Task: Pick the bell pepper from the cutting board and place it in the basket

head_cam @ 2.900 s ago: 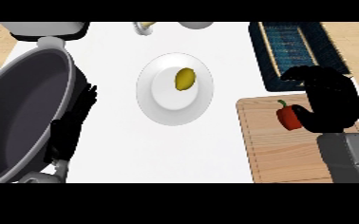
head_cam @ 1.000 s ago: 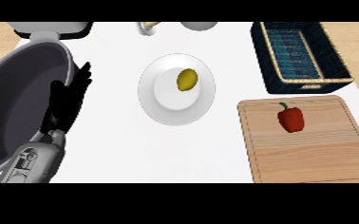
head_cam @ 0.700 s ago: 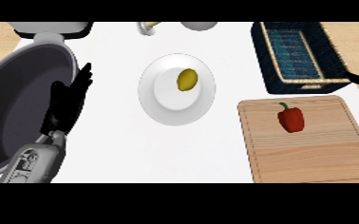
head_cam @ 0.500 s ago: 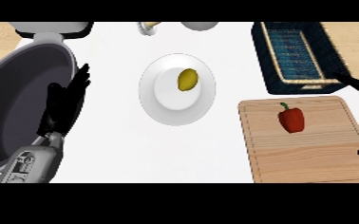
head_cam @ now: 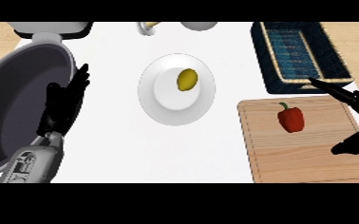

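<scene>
Red bell pepper (head_cam: 290,119) sits on the wooden cutting board (head_cam: 280,163), toward its far half, with bare board all round it. Your right hand (head_cam: 338,91) shows at the right edge, finger and thumb spread wide, holding nothing, clear of the pepper. The basket (head_cam: 265,59) lies just past the board's far edge. Your left hand (head_cam: 61,105) rests open beside the pan (head_cam: 28,90).
</scene>
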